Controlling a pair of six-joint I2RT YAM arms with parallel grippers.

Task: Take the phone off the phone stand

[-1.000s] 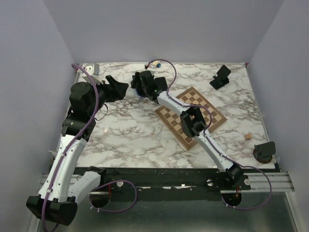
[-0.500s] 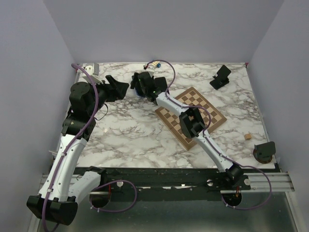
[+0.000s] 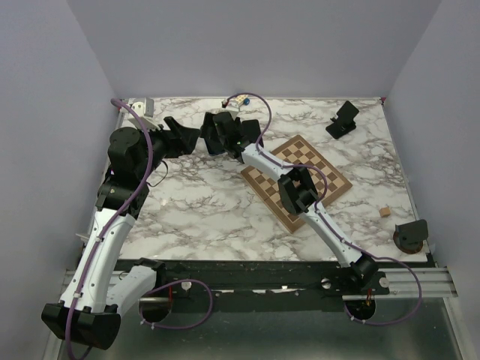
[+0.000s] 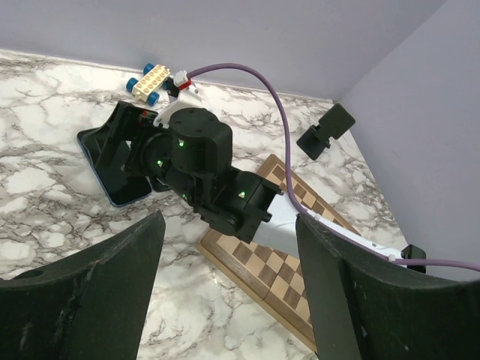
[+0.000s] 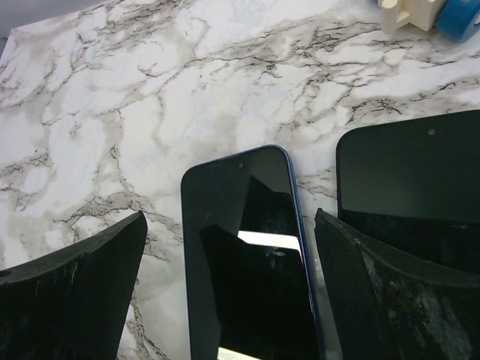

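Two black two-finger grippers crowd the far-left side of the brown-and-cream wooden chessboard [image 3: 330,174] on a white marble-patterned table [image 3: 195,210]. There a slim blue-rimmed phone with a dark glass face [image 5: 244,262] appears to lie flat on the marble, screen up, just beside what looks to be the small black angled phone stand [image 5: 412,172]. Whether the phone's hidden near end touches the stand's base cannot be told. The right gripper [image 5: 229,217] hovers directly over the phone with its jaws spread wide, one finger off each long edge and marble showing in both gaps, gripping nothing. The left gripper [image 4: 229,219], a little farther left of the chessboard, likewise stands wide apart and empty, its camera trained on its partner's wrist. By the look of it the phone is a thin, rigid slab, moderately weighty for its size, with a slick glass face that gives pads little purchase and would probably not take a knock or a drop well. The soundest hold is likely across the two long blue edges near the middle of its length, so that it hangs level. Lying this low on the marble, it leaves the fingers only a shallow rim to catch, so a pinch set too high could skate off the glass.
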